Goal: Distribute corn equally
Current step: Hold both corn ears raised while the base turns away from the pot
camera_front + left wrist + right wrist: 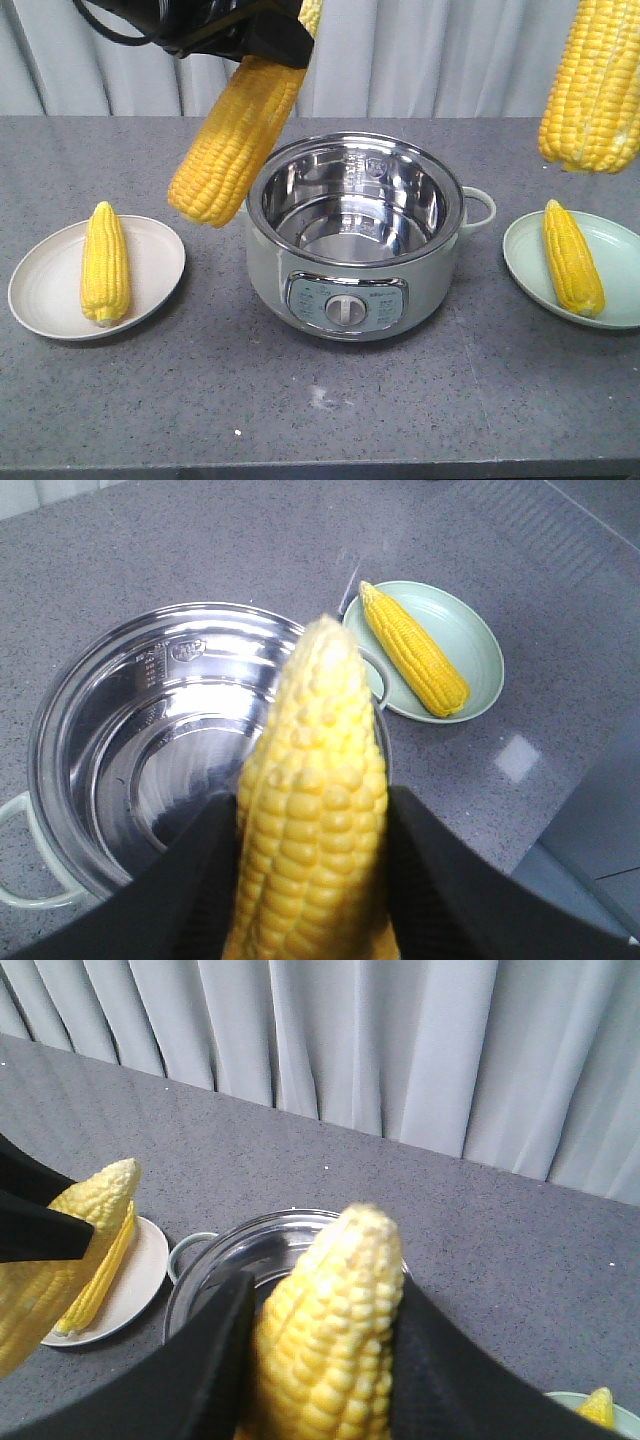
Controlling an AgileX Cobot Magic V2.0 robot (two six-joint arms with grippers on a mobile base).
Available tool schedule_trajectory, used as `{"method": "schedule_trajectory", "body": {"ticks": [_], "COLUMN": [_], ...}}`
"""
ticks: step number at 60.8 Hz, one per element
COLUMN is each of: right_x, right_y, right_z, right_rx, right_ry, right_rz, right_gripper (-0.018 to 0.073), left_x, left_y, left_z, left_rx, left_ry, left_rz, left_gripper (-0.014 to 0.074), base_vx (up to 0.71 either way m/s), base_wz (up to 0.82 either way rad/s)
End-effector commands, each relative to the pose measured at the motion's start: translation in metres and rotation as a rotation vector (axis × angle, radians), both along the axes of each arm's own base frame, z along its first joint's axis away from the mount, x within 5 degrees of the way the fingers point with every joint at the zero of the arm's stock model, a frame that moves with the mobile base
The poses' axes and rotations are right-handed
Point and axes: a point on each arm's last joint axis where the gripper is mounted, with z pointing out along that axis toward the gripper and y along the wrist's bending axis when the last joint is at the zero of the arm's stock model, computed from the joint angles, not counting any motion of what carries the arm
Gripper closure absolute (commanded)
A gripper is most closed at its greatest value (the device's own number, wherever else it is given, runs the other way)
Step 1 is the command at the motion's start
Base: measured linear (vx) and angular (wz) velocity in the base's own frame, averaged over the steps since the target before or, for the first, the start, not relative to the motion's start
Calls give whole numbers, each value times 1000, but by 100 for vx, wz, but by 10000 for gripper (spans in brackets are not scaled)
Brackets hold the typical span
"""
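Four yellow corn cobs show. One cob (105, 262) lies on the white plate (45, 290) at left. Another cob (573, 258) lies on the green plate (620, 300) at right. My left gripper (312, 820) is shut on a third cob (315, 780), which hangs tilted above the left rim of the pot (355, 235); the same gripper (262, 40) shows at the top of the front view. My right gripper (325, 1305) is shut on the fourth cob (335, 1330), which hangs high over the green plate as a cob (592, 85) cut by the frame top.
A steel electric pot with a pale green shell, side handles and a front dial (345, 310) stands between the plates, with no corn inside. Grey curtains (400, 1040) close off the back of the grey table (320, 410).
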Motion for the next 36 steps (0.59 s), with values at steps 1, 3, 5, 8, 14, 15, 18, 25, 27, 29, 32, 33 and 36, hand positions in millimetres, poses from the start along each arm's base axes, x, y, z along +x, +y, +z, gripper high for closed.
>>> {"method": "schedule_trajectory", "body": {"ticks": [1, 3, 5, 8, 14, 15, 18, 25, 27, 29, 32, 33, 36], "right_x": [-13, -13, -13, -13, -13, -13, -13, -13, -13, -13, -13, -13, -13], "right_y": [-1, -1, -1, -1, -1, -1, -1, -1, -1, -1, -1, -1, -1], "right_z": [10, 10, 10, 10, 10, 10, 10, 10, 10, 10, 10, 10, 10], "right_rx": [8, 8, 8, 8, 8, 8, 8, 8, 8, 8, 8, 8, 8], "right_ry": [-48, -48, -48, -48, -48, -48, -48, -48, -48, -48, -48, -48, -48], "right_rz": [5, 5, 5, 5, 5, 5, 5, 5, 5, 5, 5, 5, 5], "right_gripper": [564, 564, 564, 564, 564, 564, 564, 564, 564, 564, 564, 564, 564], "left_x": [-14, -14, -14, -14, -14, -14, -14, -14, -14, -14, -14, -14, -14], "left_y": [6, 6, 6, 6, 6, 6, 6, 6, 6, 6, 6, 6, 6], "left_z": [25, 25, 25, 25, 25, 25, 25, 25, 25, 25, 25, 25, 25], "left_rx": [-83, -83, -83, -83, -83, -83, -83, -83, -83, -83, -83, -83, -83], "left_ry": [-86, -86, -86, -86, -86, -86, -86, -86, -86, -86, -86, -86, -86], "left_rz": [3, 3, 3, 3, 3, 3, 3, 3, 3, 3, 3, 3, 3], "left_gripper": [603, 603, 603, 603, 603, 603, 603, 603, 603, 603, 603, 603, 603], "base_vx": [0, 0, 0, 0, -1, -1, -1, -2, -2, -2, -3, -3, -3], "base_wz": [0, 0, -1, -2, -3, -5, -5, -8, -9, -10, -11, -11, -11]}}
